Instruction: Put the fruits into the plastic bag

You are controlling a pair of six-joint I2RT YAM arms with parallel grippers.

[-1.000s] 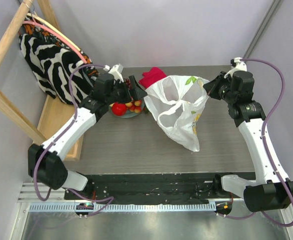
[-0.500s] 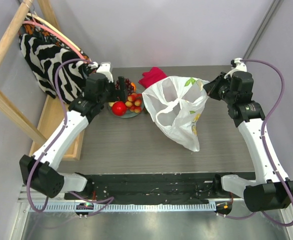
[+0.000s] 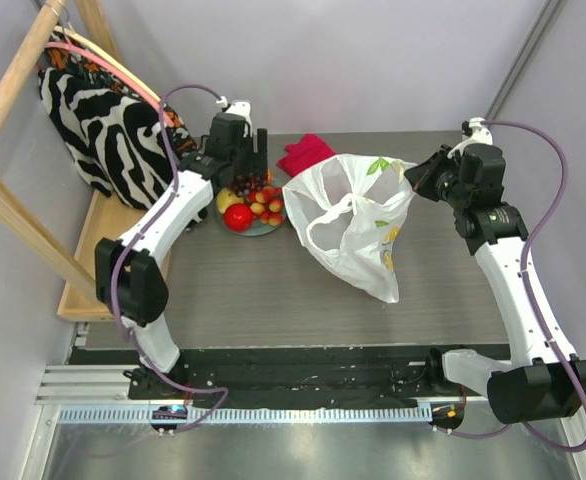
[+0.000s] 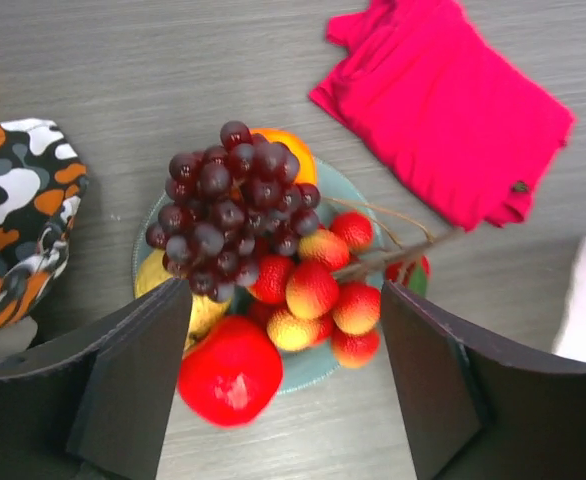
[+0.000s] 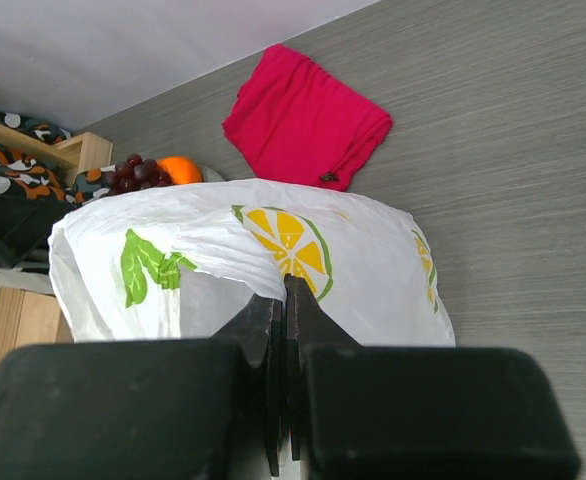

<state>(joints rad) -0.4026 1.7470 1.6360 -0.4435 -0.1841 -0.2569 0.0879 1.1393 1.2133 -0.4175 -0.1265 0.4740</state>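
Note:
The fruits lie on a grey-green plate: a dark purple grape bunch, a red apple, an orange, a yellow fruit and a cluster of small red-yellow fruits. My left gripper is open and empty, hovering above the plate with a finger on each side; it also shows in the top view. The plastic bag, white with lemon prints, stands right of the plate. My right gripper is shut on the bag's rim, holding it up.
A crimson cloth lies behind the plate and the bag. A zebra-striped fabric bag hangs from a wooden rack at the left. A camouflage-patterned cloth lies left of the plate.
My left arm has swung back and left, away from the bag, and its gripper now hovers over the plate. The right gripper has kept hold of the bag's rim.

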